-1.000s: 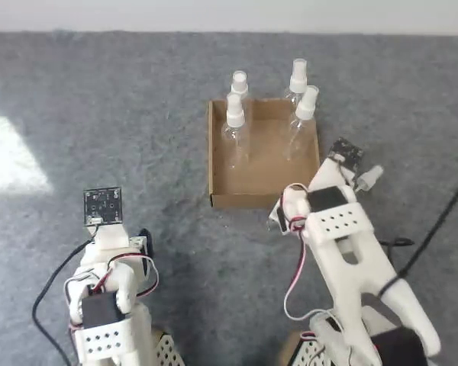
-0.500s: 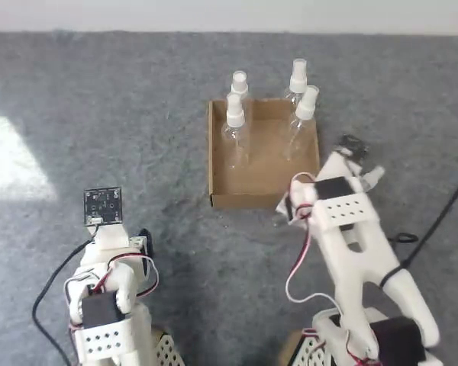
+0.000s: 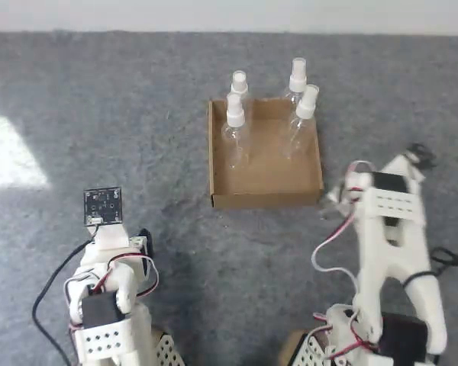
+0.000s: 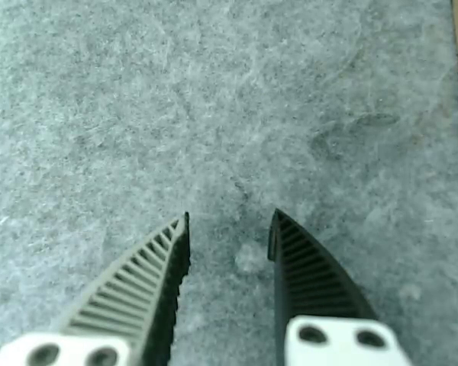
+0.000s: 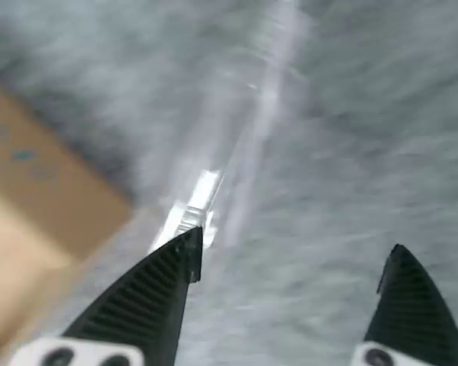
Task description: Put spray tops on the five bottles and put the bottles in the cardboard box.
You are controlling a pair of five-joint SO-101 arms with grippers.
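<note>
White right arm (image 3: 388, 221) extends beside the cardboard box (image 3: 266, 200), right pincer (image 5: 296, 242) wide apart, left pincer (image 4: 230, 216) apart.

- Four upright bottles (image 3: 235, 136), each with one of four spray tops (image 3: 234, 109).
- One blurred clear bottle (image 5: 248, 130), lying down.
- One box (image 3: 263, 200).
- Two arms: left end effector (image 4: 229, 248), right end effector (image 5: 294, 263).

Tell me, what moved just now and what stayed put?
The right arm swung to its right, away from the cardboard box's front corner; the right tool is open. The left arm, the open left tool and the four spray-topped bottles at the box stayed put.
</note>
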